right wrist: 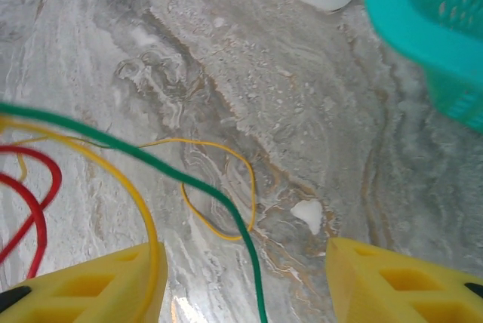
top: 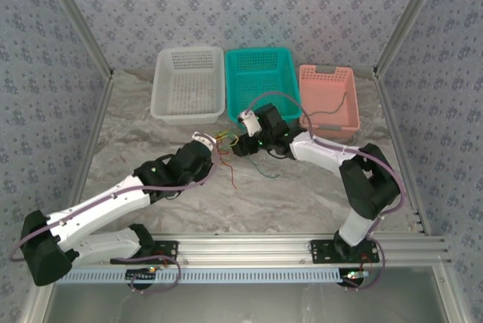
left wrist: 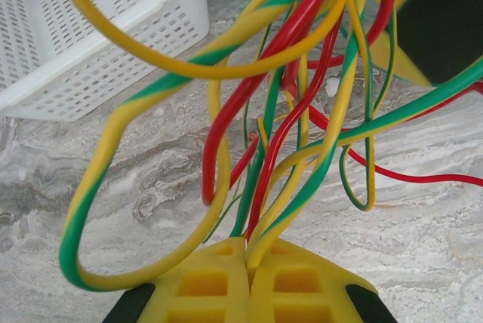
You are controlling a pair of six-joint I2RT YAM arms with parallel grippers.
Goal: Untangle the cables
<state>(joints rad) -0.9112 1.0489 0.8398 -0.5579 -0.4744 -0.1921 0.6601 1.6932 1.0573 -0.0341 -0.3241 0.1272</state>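
The left gripper [left wrist: 247, 256] is clamped on the cables [left wrist: 290, 74], anchoring them above the bench [right wrist: 302, 96]. The right gripper [right wrist: 243, 255], jaws apart, straddles a green strand [right wrist: 219, 198], probably to pull it free.

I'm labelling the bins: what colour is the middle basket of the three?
The middle basket is teal; the top external view shows it best.

Three baskets in a row at the far edge of the surface [top: 143, 153]: left basket [top: 167, 89], middle basket [top: 260, 55], right basket [top: 326, 75]. Cables [top: 226, 142] before the middle basket, between left hand [top: 213, 142] and right hand [top: 238, 145].
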